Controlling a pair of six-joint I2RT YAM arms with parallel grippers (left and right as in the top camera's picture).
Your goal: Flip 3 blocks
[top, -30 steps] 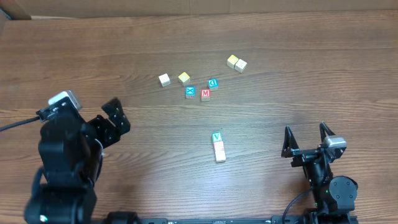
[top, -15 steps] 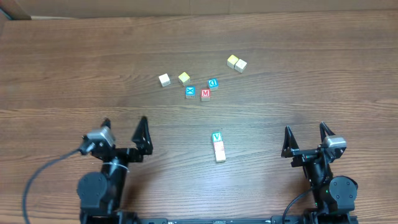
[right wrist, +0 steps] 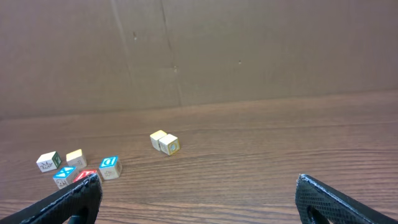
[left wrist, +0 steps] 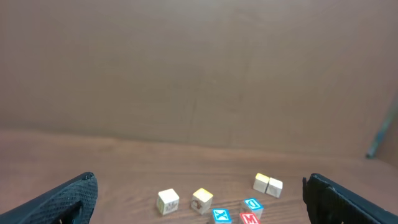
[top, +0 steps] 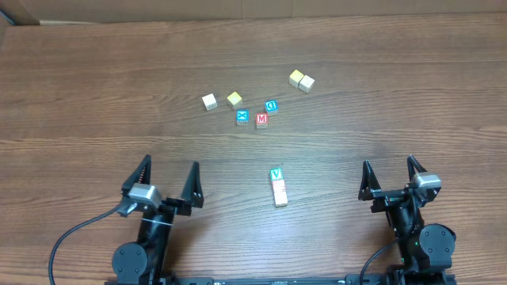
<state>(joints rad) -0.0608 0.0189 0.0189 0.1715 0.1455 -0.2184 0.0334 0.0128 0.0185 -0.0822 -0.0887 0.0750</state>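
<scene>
Both arms are matte black. The left gripper (top: 168, 184) has two slim, pointed black fingers (left wrist: 62, 200) that look finely textured up close. A small silver-grey camera block (top: 141, 194) sits at its wrist, and a thin black cable (top: 79, 228) curves off to the near left. The right gripper (top: 389, 180) looks alike, with its own silver-grey wrist block (top: 426, 181) and a round black joint housing (top: 436, 239) on its near side.

- Red M cube (left wrist: 250, 219), blue X cube (left wrist: 221, 216): cut by left wrist view's bottom edge.
- Block (top: 278, 188) touching the V block (top: 276, 173): marking too small to read.
</scene>
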